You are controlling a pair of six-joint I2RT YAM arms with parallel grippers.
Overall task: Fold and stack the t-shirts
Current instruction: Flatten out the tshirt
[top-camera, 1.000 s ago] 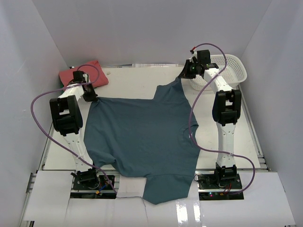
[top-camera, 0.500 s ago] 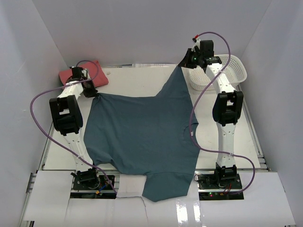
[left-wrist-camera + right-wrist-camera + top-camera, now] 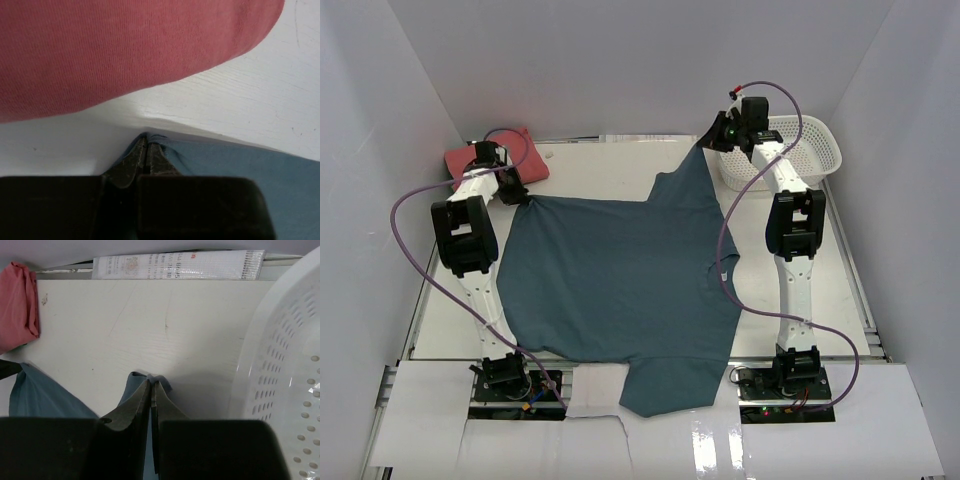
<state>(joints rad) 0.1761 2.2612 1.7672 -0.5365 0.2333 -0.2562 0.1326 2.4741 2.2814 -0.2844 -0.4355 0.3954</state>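
A dark teal-blue t-shirt [image 3: 620, 280] lies spread over the table, its near edge hanging over the front. My left gripper [image 3: 516, 195] is shut on its far left corner [image 3: 160, 142], low by the table. My right gripper [image 3: 708, 143] is shut on its far right corner [image 3: 150, 380] and holds that corner lifted, so the cloth rises to a peak. A coral-red t-shirt [image 3: 470, 160] lies folded at the far left corner of the table [image 3: 600, 170], just beyond the left gripper; it fills the top of the left wrist view [image 3: 125, 45].
A white lattice basket [image 3: 800, 150] [image 3: 290, 365] stands at the far right, close beside the right gripper. A printed strip [image 3: 175, 265] lies along the table's back edge. White walls close in the table on three sides.
Both grippers have drawn the teal-blue t-shirt's far edge toward the back. The right gripper rose with its corner, and the shirt's near edge slid up the table.
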